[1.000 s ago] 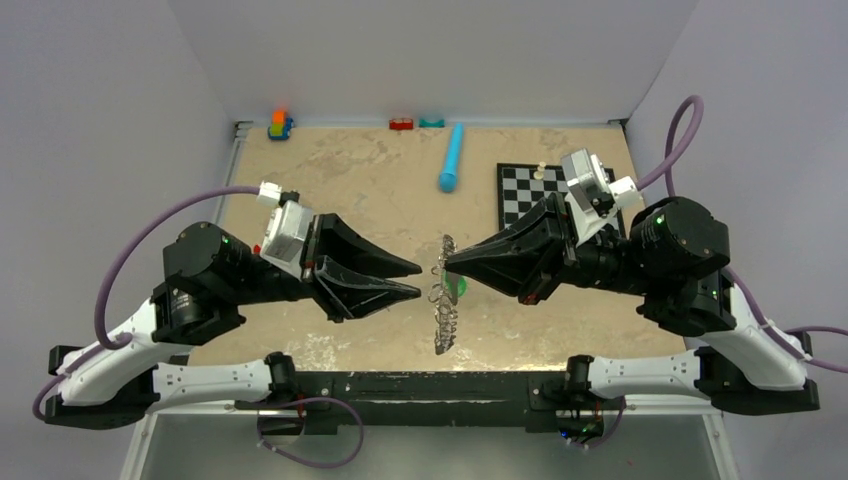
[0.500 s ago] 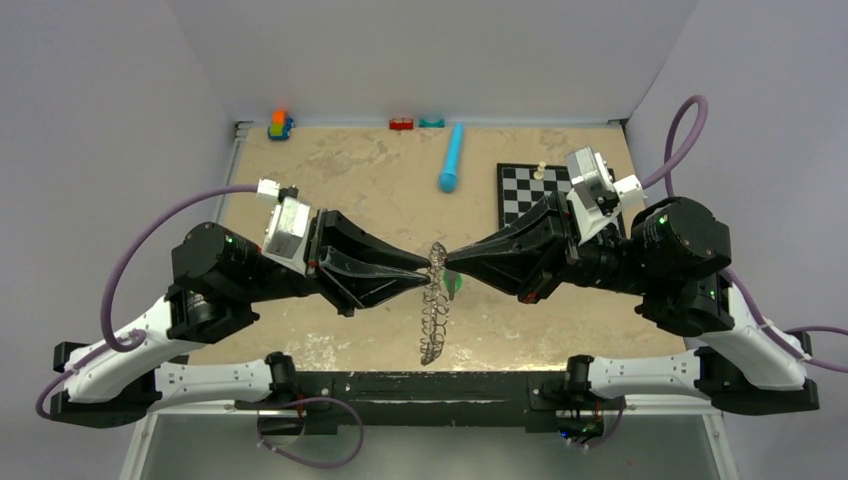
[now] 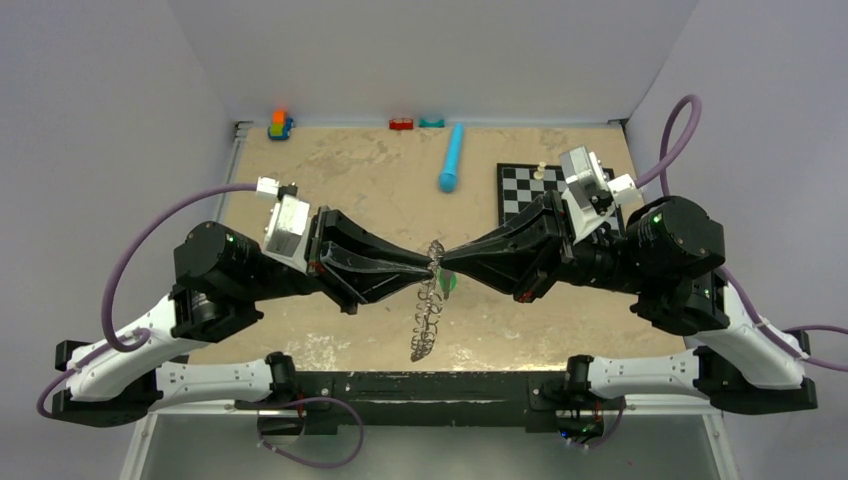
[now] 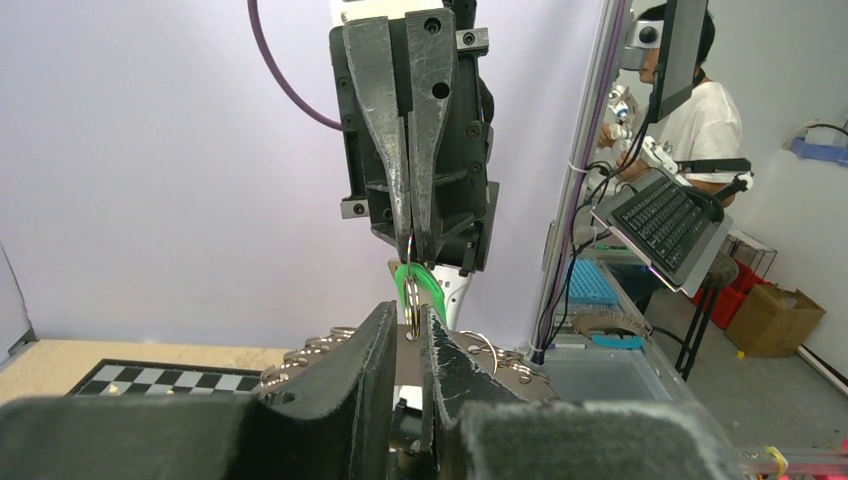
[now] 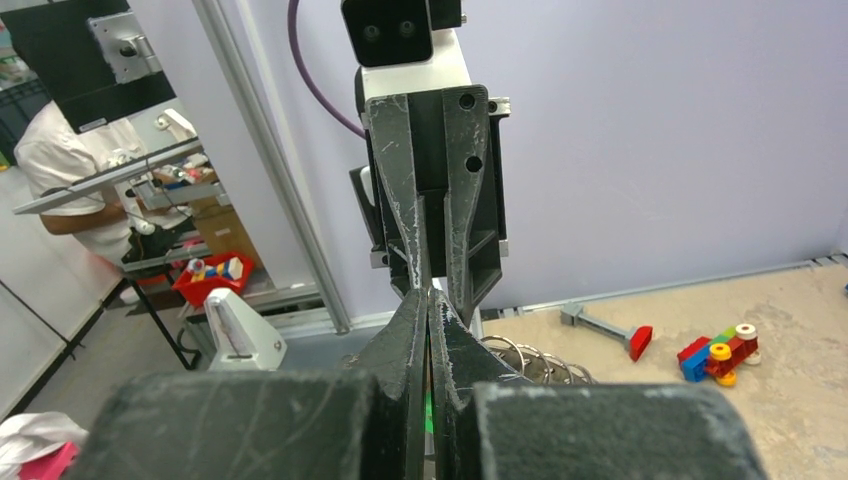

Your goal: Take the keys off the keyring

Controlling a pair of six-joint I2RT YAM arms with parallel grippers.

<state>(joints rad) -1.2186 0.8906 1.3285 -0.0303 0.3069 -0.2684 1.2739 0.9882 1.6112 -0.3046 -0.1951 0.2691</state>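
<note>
Clearly our right gripper (image 3: 445,262) is pressed together on the top of the keyring (image 3: 430,300), which hangs edge-on over the table (image 3: 340,180). Facing it, our left gripper (image 4: 408,322) stands narrowly apart around the hoop, beside the green-headed key (image 4: 428,287). Whether it bites, we cannot tell. We judge the keys (image 3: 420,340) all threaded still, so every removal is left to do.

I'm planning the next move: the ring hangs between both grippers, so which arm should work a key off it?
Left. The right gripper is pinched shut on the keyring, holding it up, so it likely serves best as anchor. The left gripper has its fingers right at the green key, seemingly placed to grip it.
</note>
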